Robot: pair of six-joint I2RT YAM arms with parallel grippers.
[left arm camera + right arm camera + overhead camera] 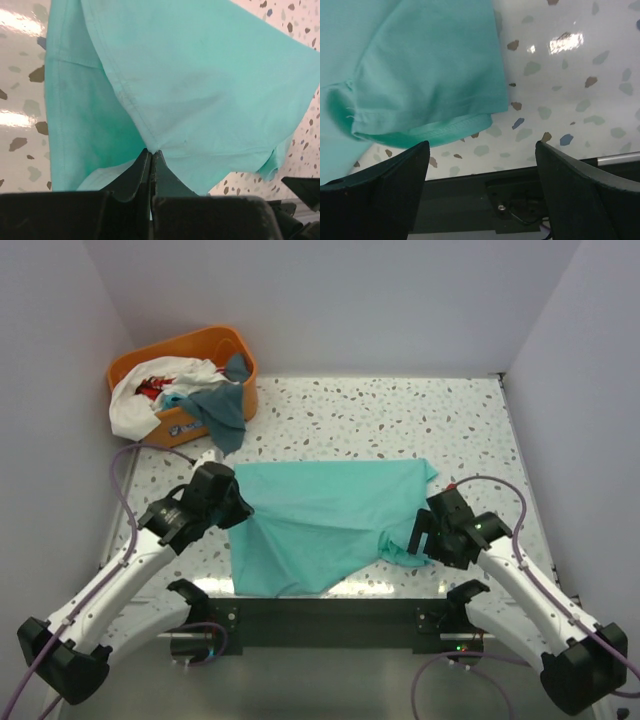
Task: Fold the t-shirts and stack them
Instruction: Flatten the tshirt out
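— Orange plastic basket (205, 343), far-left corner of the speckled terrazzo table (400, 420): what's in it?
— Heap of cloth. A crumpled white t-shirt (130, 405) fills the left side and spills over the left rim. A bit of red cloth (152, 388) shows in the middle w/ dark marks on it; can't tell what it is. A dark teal-grey t-shirt (222, 412) hangs over the front rim, its lower end reaching down to the table.
— And the shirt outside?
— The light turquoise t-shirt (320, 515) isn't in the basket. It's spread on the table's near half, btw. the two arms, apart from the basket. Far edge runs approx. straight; the near-left part narrows toward the table's front edge.
— What of the left gripper (242, 510)?
— At the shirt's left edge. Wrist cam shows its fingers (137, 177) pressed together, clamped on a stitched fold of the turquoise cloth, which fans out beyond them.
— And the right gripper (418, 538)?
— At the shirt's right side, by a sleeve. Per its own cam the jaws stand spread wide w/ nothing btw. them; the hemmed sleeve end lies on the table just ahead of the left-hand finger.
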